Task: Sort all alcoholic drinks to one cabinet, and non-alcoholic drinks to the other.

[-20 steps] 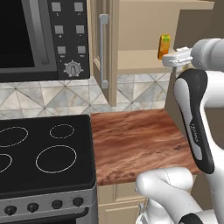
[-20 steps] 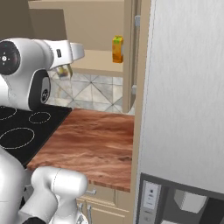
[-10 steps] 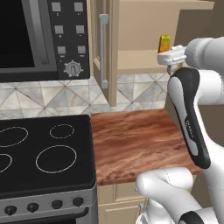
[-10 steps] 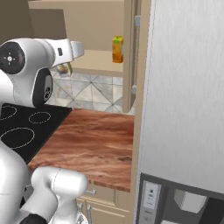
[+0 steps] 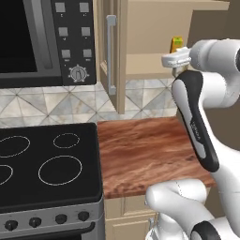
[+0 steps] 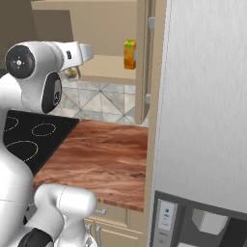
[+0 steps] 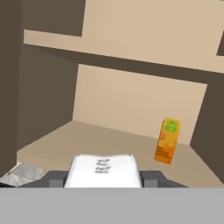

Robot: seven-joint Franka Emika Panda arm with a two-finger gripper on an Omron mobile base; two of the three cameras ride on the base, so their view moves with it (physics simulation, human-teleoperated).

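In the hand view my gripper [image 7: 105, 177] is shut on a white-cream carton [image 7: 104, 168], with a dark finger [image 7: 54, 179] on each side of it. The carton is held in front of an open tan wall cabinet [image 7: 131, 105], level with its lower pale shelf [image 7: 87, 140]. An orange-yellow carton with a green patch [image 7: 167, 141] stands upright on that shelf at the right, apart from the held carton. It also shows as the orange carton [image 5: 176, 44] behind my wrist and as the orange carton [image 6: 129, 54] on the shelf.
The cabinet door [image 5: 117, 56] hangs open to the left with its grey bar handle [image 5: 111, 54]. A wooden counter [image 5: 145, 154] lies below, a black cooktop [image 5: 42, 164] to its left, a microwave [image 5: 42, 42] above that. A tall grey fridge panel [image 6: 202, 96] stands right.
My hand has edged a little closer to the cabinet opening with the white-cream carton still in it. The orange carton has not moved.
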